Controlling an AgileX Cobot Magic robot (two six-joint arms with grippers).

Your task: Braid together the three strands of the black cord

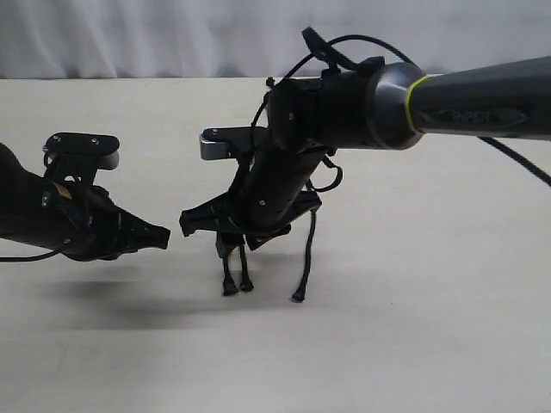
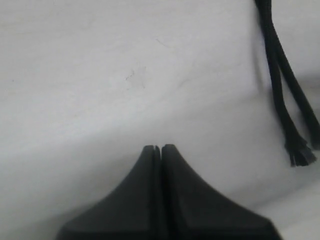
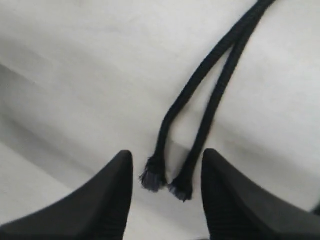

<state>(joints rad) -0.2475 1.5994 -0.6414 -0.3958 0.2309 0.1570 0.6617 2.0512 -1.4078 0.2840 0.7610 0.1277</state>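
Observation:
The black cord lies on the pale table under my right arm, its knotted end hidden behind the wrist. Two strands (image 1: 237, 274) end side by side, and the third strand (image 1: 306, 251) runs down apart to their right. My right gripper (image 1: 222, 241) hovers open just above the pair. In the right wrist view the two flared tips (image 3: 152, 177) lie between the fingers (image 3: 122, 170) of the right gripper (image 3: 167, 157), untouched. My left gripper (image 1: 162, 236) is shut and empty to the left of the strands. The left gripper (image 2: 160, 147) sees two strands (image 2: 278, 70) off to one side.
The table (image 1: 413, 327) is a plain cream surface with a white curtain (image 1: 129, 34) behind it. Glossy cables (image 1: 344, 43) loop off my right arm above the wrist. The left arm's body (image 1: 52, 215) rests low at the left edge.

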